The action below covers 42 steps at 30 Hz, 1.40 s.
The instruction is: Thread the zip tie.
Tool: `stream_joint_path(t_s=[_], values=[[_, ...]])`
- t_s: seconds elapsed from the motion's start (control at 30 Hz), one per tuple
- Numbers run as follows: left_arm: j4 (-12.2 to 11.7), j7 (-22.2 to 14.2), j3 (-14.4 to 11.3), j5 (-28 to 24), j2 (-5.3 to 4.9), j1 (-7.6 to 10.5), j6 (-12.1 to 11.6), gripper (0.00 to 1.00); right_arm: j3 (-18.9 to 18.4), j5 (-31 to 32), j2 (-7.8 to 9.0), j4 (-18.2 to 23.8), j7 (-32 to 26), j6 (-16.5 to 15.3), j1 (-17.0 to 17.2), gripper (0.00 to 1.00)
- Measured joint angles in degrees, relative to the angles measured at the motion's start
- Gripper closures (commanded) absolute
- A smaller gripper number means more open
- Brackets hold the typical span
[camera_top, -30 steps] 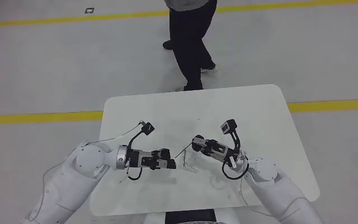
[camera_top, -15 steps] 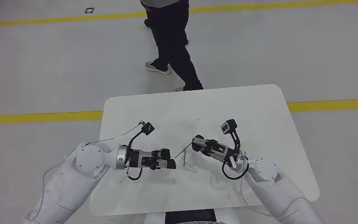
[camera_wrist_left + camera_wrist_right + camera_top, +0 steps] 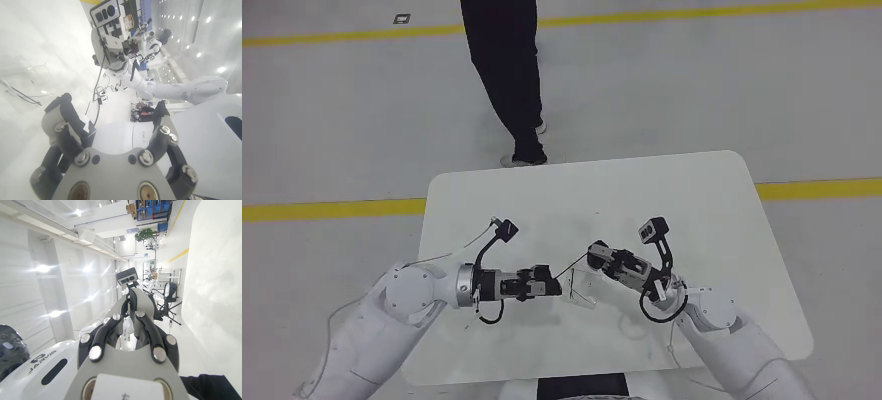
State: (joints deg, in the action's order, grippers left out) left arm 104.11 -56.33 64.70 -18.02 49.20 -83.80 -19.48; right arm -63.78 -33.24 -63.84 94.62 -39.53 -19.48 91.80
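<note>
A thin dark zip tie (image 3: 570, 272) runs slantwise between the two grippers above the white table (image 3: 692, 200). My right gripper (image 3: 592, 256) holds its far end, and its fingers (image 3: 132, 298) are pressed together. My left gripper (image 3: 554, 286) sits at the tie's near end, pointing at the right one. Its fingers (image 3: 64, 100) stand wide apart with nothing between them, so the left gripper (image 3: 113, 102) is open. In the left wrist view a thin dark strip (image 3: 22, 94) lies off to one side of the open fingers.
A clear plastic sheet (image 3: 584, 297) lies on the table just below the two grippers, also seen as a clear plastic sheet (image 3: 28, 75) in the left wrist view. The table's rounded far edge and its right half offer free room.
My left gripper has edged a little to the right, closer to the zip tie's near end. The right arm has barely shifted.
</note>
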Motion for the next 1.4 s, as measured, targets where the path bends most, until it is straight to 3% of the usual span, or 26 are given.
stream_joint_path(t_s=[0.1, 0.23, 1.4], values=[[-0.28, 1.09, -0.5, -1.72, 0.55, -1.16, 0.0, 0.0, 0.23, -1.0, -0.38, -0.31, 0.46, 0.0, 0.66, 1.0], [-0.76, 0.79, -1.37, -2.94, 1.23, -1.34, 0.0, 0.0, 1.12, -1.42, -1.05, -1.32, 1.35, 0.0, 0.54, 1.0], [-0.74, 0.79, -1.34, -2.89, 1.21, -1.33, 0.0, 0.0, 1.19, -1.34, -1.11, -1.43, 1.44, 0.0, 0.43, 1.0]])
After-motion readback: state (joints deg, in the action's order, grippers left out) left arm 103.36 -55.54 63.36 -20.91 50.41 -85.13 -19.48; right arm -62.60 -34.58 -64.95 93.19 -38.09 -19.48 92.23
